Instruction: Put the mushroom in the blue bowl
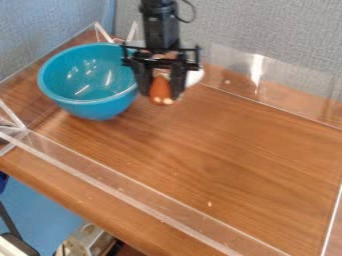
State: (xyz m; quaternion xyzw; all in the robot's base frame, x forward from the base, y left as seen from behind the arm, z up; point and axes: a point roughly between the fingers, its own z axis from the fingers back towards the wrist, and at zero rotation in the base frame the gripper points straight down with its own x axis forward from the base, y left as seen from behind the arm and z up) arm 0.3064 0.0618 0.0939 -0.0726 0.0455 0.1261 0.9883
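The mushroom [162, 89], orange-brown with a pale end, hangs between the black fingers of my gripper [162, 88], which points straight down and is shut on it. It is lifted off the wooden table, just right of the blue bowl [88, 80]. The bowl sits at the back left of the table, glossy turquoise and holding nothing. The mushroom is level with the bowl's right rim, a small gap away from it.
Clear acrylic walls [287, 85] border the wooden table [214, 150] at the back, left and front. The arm's black column [162, 22] rises behind the bowl's right side.
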